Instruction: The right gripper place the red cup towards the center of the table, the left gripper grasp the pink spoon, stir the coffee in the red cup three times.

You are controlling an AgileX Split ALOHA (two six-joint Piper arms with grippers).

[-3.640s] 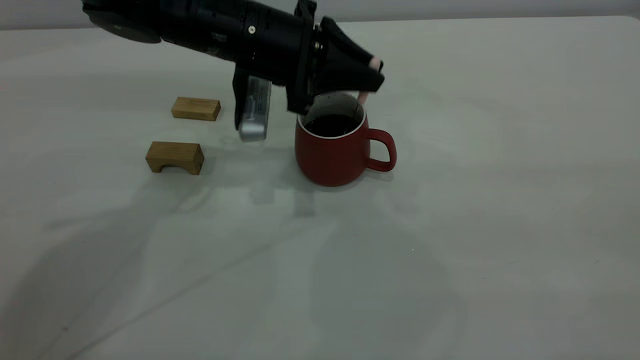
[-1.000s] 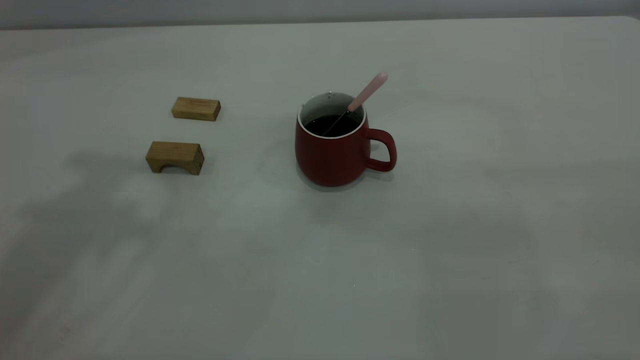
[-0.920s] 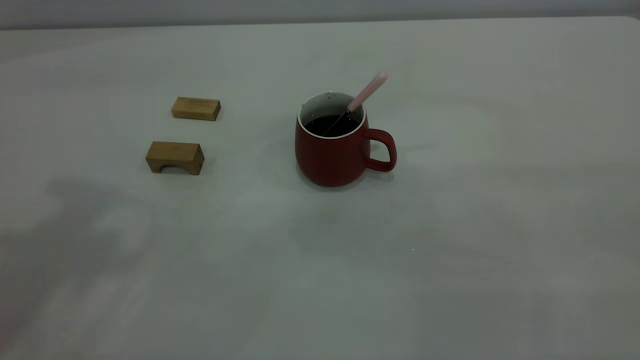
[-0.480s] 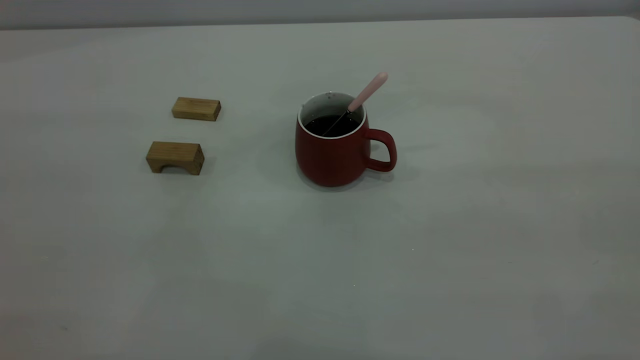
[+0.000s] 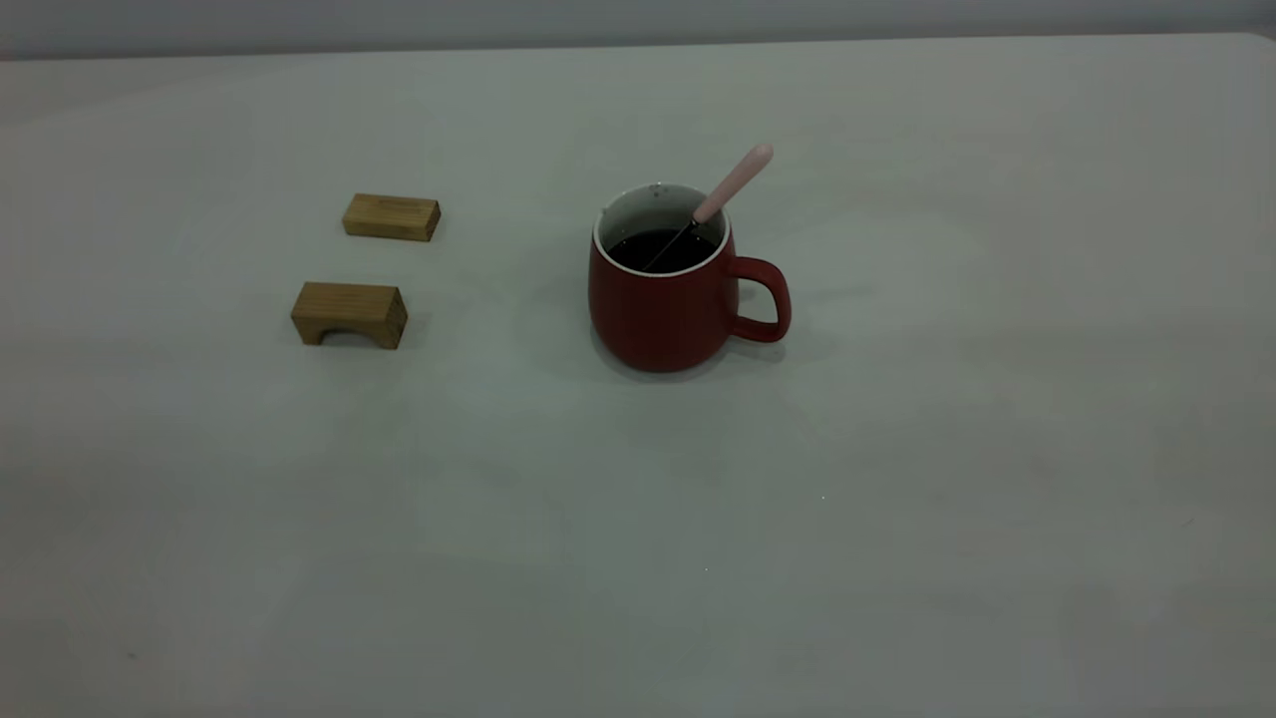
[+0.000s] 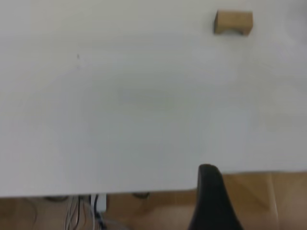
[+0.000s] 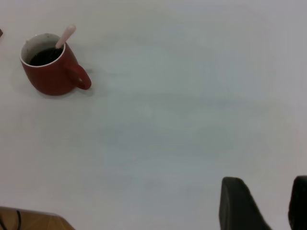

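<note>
The table (image 5: pixel 897 479) fills the exterior view, with neither of my arms over it. The red cup (image 5: pixel 663 299) stands upright near its center, handle toward my right arm's side, holding dark coffee (image 5: pixel 660 249). 2 wooden blocks (image 5: pixel 351 313) lie well apart from the cup, on my left arm's side. The pink spoon (image 5: pixel 734 183) leans on the cup's rim, bowl submerged. My right gripper (image 7: pixel 268 203) hangs near the table edge, its 2 fingers spread and holding nothing; of my left gripper (image 6: pixel 211 201) only 1 finger shows, but it is open. I judge the stirring finished; parking well means keeping both arms clear of the leaning handle.
</note>
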